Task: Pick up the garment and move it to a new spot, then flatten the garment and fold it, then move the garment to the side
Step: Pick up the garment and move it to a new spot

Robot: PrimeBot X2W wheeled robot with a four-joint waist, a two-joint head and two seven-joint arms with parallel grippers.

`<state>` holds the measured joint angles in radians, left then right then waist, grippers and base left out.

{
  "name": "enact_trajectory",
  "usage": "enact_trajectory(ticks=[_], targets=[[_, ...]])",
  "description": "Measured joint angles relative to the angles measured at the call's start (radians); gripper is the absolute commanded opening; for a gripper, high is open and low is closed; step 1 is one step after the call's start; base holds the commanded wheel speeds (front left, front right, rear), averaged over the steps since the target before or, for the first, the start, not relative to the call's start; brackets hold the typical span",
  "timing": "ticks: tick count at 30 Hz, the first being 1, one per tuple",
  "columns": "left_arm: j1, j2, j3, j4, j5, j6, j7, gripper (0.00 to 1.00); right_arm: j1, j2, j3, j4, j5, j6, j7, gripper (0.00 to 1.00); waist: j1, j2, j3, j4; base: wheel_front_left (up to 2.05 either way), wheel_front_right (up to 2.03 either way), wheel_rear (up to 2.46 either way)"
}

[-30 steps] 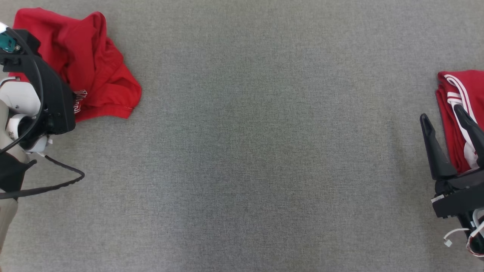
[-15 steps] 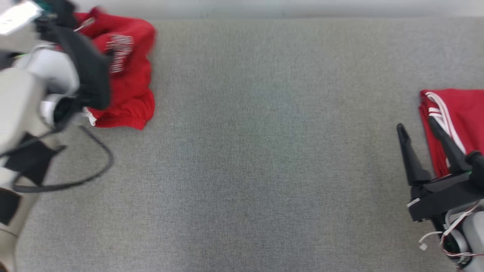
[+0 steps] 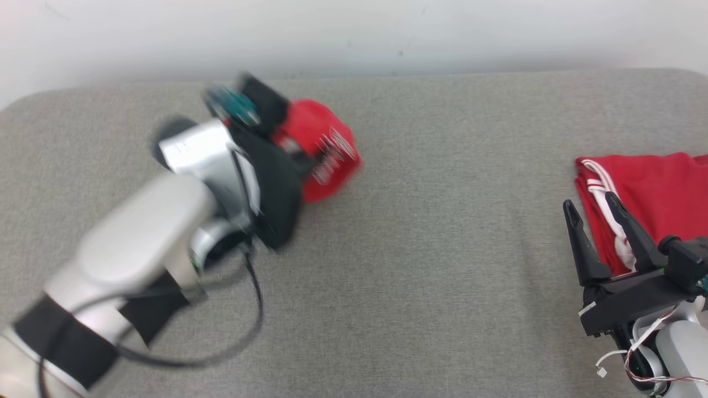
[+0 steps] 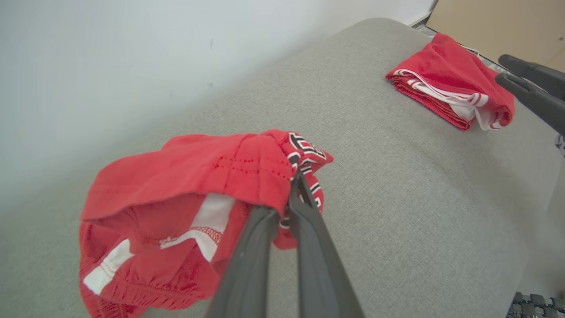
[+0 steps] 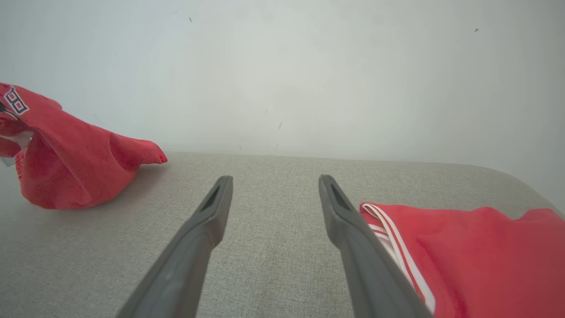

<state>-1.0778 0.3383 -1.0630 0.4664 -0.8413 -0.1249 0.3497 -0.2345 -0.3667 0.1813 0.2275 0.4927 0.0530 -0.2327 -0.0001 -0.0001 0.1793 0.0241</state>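
Pinching red garment (image 4: pixel 198 176) at upper edge with left gripper (image 4: pixel 295 181), fingers closed tight on cloth. Holding it bunched and drooping, lowest folds resting on grey padded surface (image 3: pixel 431 265), left of middle, toward back edge near white wall (image 3: pixel 354 33). Hovering right gripper (image 5: pixel 276 179) low over surface at right side, fingers spread wide, gripping nothing. Keeping well apart from held garment, just beside folded red cloth (image 3: pixel 652 188) with white stripes.
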Motion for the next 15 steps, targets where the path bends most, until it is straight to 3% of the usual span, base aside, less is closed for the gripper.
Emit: enact_trajectory(ticks=[4, 15], targets=[[0.033, -0.043, -0.086, -0.061, -0.019, 0.0, -0.025, 0.0, 0.002, 0.005, -0.004, 0.006, 0.001, 0.0, -0.005, 1.0, 0.0, 0.0, -0.017, -0.014, 0.0, 0.0, 0.0], [0.173, -0.21, -0.19, -0.089, -0.084, 0.0, -0.097, 0.0, 0.023, 0.021, -0.019, 0.027, 0.009, 0.001, -0.014, 1.0, 0.0, 0.0, -0.039, -0.024, 0.0, 0.0, 0.0]])
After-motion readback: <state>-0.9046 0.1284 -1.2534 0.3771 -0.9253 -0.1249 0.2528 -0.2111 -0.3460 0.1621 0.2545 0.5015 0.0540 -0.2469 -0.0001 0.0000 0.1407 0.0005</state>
